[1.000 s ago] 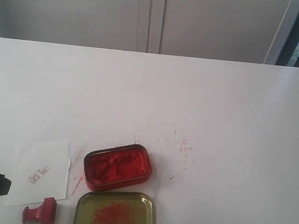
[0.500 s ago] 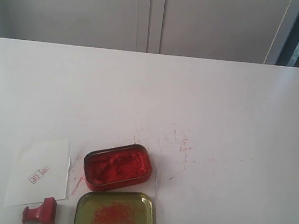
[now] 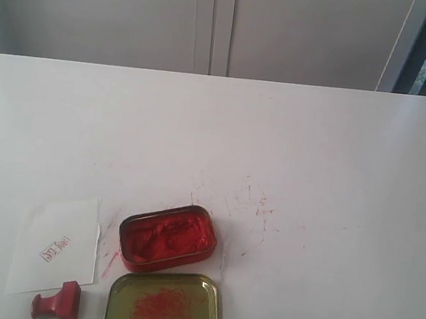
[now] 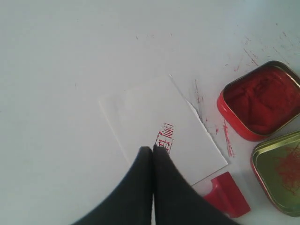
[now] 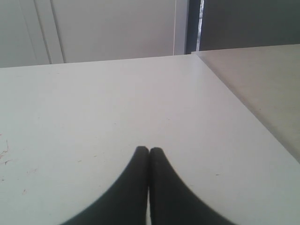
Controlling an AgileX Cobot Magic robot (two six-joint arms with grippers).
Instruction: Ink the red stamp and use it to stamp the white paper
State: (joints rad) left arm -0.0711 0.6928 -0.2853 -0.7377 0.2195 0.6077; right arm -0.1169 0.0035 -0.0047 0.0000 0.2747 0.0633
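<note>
A red print is borne by the white paper, laid just beside the ink tin. The red stamp is set down on its side near that tin. The left gripper and right gripper are pressed together, empty. The task is judged done.

The left tool was matte black; its two fingers were smooth, broad at the base, curving inward to narrow rounded tips; the right tool looked the same, with black fingers of the same flared, tapering shape; a thin seam ran between each pair.
</note>
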